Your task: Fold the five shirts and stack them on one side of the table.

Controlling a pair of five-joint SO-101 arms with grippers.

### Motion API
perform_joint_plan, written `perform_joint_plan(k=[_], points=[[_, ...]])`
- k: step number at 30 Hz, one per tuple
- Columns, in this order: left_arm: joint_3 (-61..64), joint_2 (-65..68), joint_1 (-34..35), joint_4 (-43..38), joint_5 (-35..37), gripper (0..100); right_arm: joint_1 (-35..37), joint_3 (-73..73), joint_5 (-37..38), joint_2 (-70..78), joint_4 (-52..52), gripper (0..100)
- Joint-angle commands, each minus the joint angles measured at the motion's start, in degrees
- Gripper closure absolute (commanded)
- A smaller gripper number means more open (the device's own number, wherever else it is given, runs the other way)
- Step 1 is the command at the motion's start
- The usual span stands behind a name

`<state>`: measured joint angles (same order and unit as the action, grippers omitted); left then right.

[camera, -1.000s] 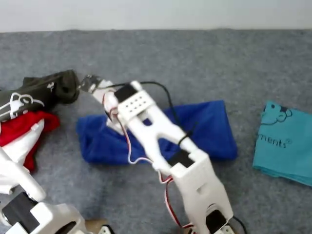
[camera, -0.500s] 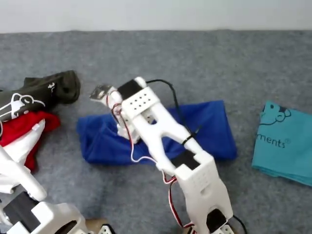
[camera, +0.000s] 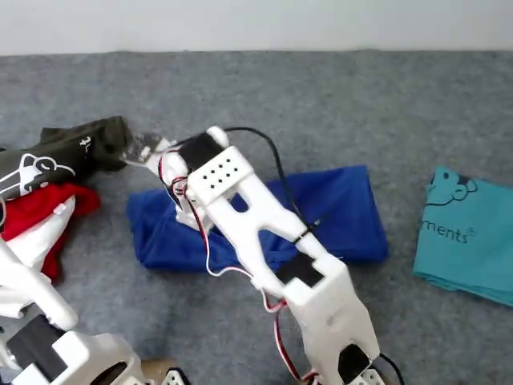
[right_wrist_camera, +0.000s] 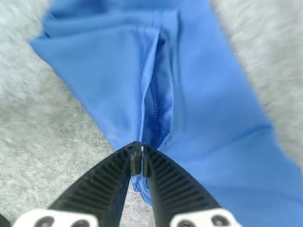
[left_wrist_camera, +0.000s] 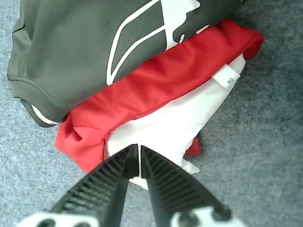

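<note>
Arm (camera: 264,233) stretched across blue shirt (camera: 345,208), R tool (right_wrist_camera: 138,158) closed — L tool (left_wrist_camera: 138,156) closed over white shirt (left_wrist_camera: 165,125).

Blue shirt (camera: 337,212) lies folded lengthwise; teal shirt (camera: 469,237), folded, off one end; olive shirt (camera: 64,152), red shirt (camera: 32,204), white shirt (camera: 34,239) heaped opposite.

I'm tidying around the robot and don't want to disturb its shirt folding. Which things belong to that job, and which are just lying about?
Part of the job: blue shirt, teal shirt, dark olive shirt, red shirt, white shirt.

Not part of it: grey table covering, pale wall. No loose clutter among them.
</note>
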<state>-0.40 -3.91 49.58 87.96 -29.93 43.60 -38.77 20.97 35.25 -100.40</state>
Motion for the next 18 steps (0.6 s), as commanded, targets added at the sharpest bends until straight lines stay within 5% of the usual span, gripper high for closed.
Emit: perform_joint_plan(k=[1,7,18], points=[[-2.9,-3.1,0.4,0.7,-0.5,98,-4.6,-0.8,-0.3,6.2,1.5,98.8],[-2.9,-3.1,0.3,0.7,-0.5,98,-9.3,-3.8,-0.2,10.3,5.8,98.8],[-2.9,-3.1,0.3,0.6,-0.5,98,-3.6,-7.6,-0.6,-4.9,-2.5,98.8]])
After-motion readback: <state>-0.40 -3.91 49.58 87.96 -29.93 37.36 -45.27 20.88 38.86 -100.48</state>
